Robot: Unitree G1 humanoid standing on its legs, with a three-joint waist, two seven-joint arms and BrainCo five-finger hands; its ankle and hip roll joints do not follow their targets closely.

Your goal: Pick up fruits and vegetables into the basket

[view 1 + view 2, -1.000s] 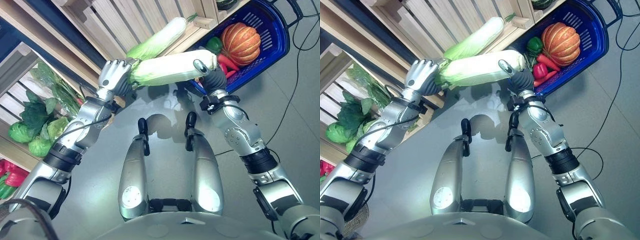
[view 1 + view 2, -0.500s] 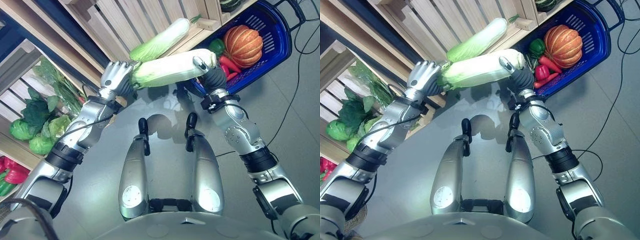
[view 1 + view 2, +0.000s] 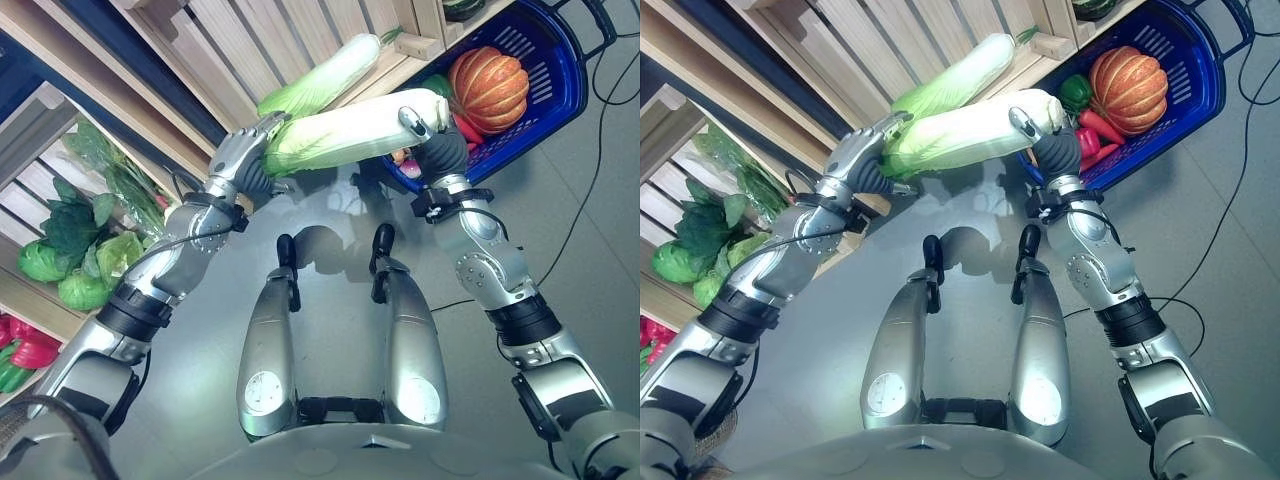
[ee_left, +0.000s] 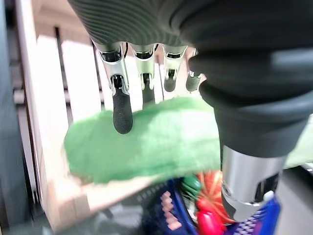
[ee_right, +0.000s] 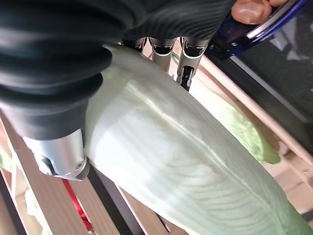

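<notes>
Two hands carry one long napa cabbage (image 3: 345, 130) between them, level and clear of the floor, in front of the slatted wooden shelf (image 3: 215, 45). The left hand (image 3: 240, 160) supports the green leafy end, its fingers (image 4: 122, 110) extended along the leaves, uncurled. The right hand (image 3: 437, 140) holds the pale stem end, thumb on one side and fingers (image 5: 188, 63) wrapped round the other. A second cabbage (image 3: 320, 80) lies on the shelf just behind the carried one. The blue basket (image 3: 555, 85) stands on the floor near the right hand and already contains a pumpkin (image 3: 488, 85), a green pepper (image 3: 1073, 90) and red peppers (image 3: 1098, 125). Leafy greens (image 3: 70, 240) fill a lower shelf compartment well apart, on the left.
</notes>
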